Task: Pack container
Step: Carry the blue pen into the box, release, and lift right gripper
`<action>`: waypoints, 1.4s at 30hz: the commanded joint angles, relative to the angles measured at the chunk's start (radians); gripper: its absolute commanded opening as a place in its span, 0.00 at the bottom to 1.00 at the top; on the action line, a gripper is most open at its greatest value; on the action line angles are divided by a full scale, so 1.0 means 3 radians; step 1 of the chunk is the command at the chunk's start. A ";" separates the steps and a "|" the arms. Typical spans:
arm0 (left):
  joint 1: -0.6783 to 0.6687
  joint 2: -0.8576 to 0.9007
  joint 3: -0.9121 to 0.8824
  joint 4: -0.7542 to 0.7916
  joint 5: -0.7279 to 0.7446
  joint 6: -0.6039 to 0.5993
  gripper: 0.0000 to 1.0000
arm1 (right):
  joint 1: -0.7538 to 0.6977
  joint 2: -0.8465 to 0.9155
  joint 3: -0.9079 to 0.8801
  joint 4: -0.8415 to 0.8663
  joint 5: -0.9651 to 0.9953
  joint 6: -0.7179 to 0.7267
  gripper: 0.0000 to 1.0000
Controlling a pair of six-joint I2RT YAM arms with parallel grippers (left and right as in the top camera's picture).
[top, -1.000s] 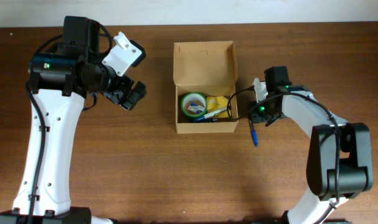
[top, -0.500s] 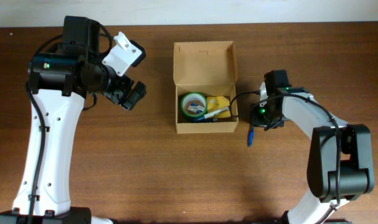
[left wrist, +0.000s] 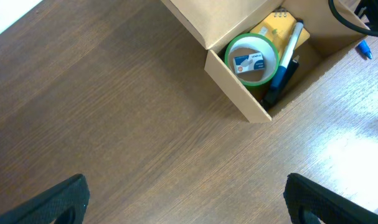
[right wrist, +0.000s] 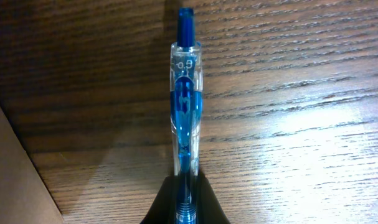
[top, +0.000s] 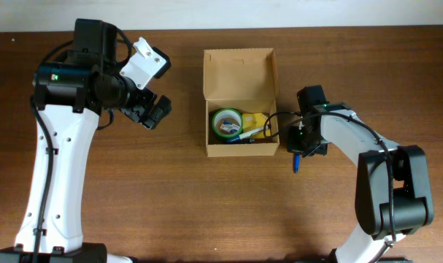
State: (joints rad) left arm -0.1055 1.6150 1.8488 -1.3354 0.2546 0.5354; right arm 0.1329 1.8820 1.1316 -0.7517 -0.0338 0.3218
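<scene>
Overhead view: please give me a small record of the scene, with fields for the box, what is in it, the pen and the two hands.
box: container, tan cardboard, lid flap open
inside: green tape roll, yellow item, white marker
pen: blue pen, outside the container, by its right wall
right hand: shut on the blue pen
left hand: open, empty, off to the left of the container
</scene>
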 commanded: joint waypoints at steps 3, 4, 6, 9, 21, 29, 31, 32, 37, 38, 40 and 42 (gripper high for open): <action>0.0005 -0.0084 0.0064 0.0009 0.0038 0.0065 1.00 | 0.0037 0.0079 0.0137 -0.0177 0.0060 -0.0011 0.04; 0.0005 -0.0084 0.0064 0.0009 0.0038 0.0065 1.00 | 0.0037 0.0045 0.0342 -0.0345 0.0098 -0.0031 0.04; 0.0005 -0.0084 0.0064 0.0009 0.0038 0.0065 1.00 | 0.0037 -0.0043 0.0711 -0.0610 0.0159 -0.0058 0.04; 0.0005 -0.0084 0.0064 0.0010 0.0038 0.0065 1.00 | 0.0037 -0.0174 0.1326 -0.0956 0.0154 -0.0088 0.04; 0.0005 -0.0084 0.0064 0.0010 0.0038 0.0065 1.00 | 0.0944 -0.0252 0.2355 -0.1094 -0.0160 -0.1857 0.04; 0.0005 -0.0084 0.0064 0.0010 0.0038 0.0065 1.00 | 0.1124 -0.0027 0.2335 -0.1495 -0.0465 -0.4227 0.04; 0.0005 -0.0084 0.0064 0.0010 0.0038 0.0065 0.99 | 0.1124 0.0078 0.2330 -0.1639 -0.0528 -0.4573 0.04; 0.0005 -0.0084 0.0064 0.0010 0.0038 0.0065 1.00 | 0.1124 0.0130 0.2327 -0.1665 -0.0528 -0.4578 0.04; 0.0005 -0.0084 0.0064 0.0009 0.0038 0.0065 1.00 | 0.1123 0.0361 0.2288 -0.1773 -0.0526 -0.4927 0.04; 0.0005 -0.0084 0.0064 0.0009 0.0038 0.0065 1.00 | 0.1124 0.0401 0.2282 -0.1783 -0.0532 -0.4926 0.04; 0.0005 -0.0084 0.0064 0.0009 0.0038 0.0065 1.00 | 0.1124 0.0459 0.2276 -0.1785 -0.0543 -0.4925 0.04; 0.0005 -0.0084 0.0064 0.0010 0.0038 0.0065 1.00 | 0.1124 0.0539 0.2255 -0.1764 -0.0566 -0.4912 0.04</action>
State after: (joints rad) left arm -0.1055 1.6150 1.8488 -1.3354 0.2546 0.5354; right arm 0.4675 2.0174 1.8191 -1.2804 -0.1730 -1.1381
